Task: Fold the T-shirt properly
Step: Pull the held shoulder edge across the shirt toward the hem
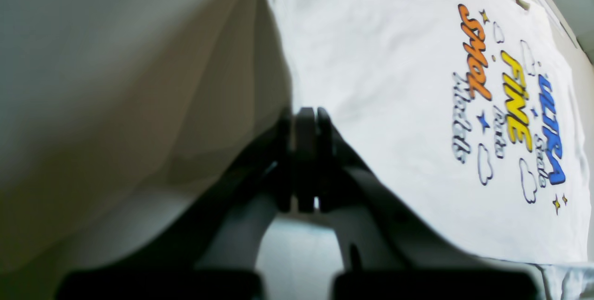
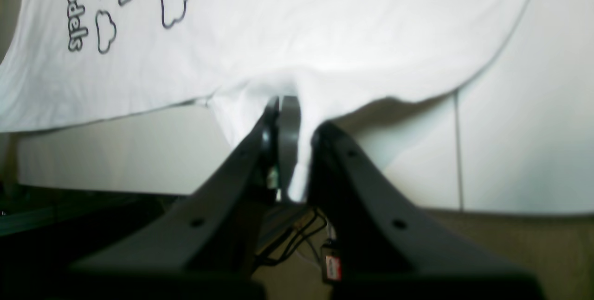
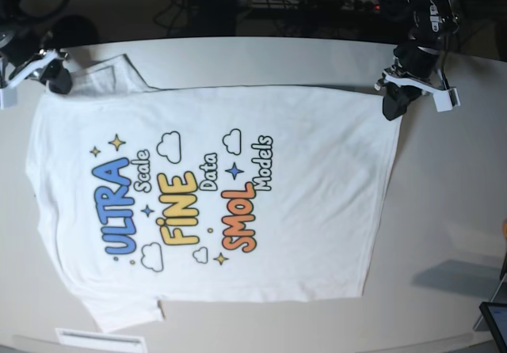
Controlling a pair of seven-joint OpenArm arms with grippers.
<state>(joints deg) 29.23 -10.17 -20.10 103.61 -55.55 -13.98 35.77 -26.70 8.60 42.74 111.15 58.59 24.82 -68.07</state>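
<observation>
Lengthwise, the T-shirt (image 3: 214, 203) spans the table (image 3: 451, 210), both arms' fingers pinching its far corners.

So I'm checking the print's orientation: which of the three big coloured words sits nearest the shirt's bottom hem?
The orange SMOL. It lies closest to the hem; yellow FINE is in the middle and blue ULTRA farthest.

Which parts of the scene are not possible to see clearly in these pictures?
- Left wrist view: the left half is only a blurred grey-brown surface; what it is cannot be told.
- Right wrist view: the T-shirt print is cut off by the top edge.
- Base view: the right claw tips are too small to make out.
</observation>
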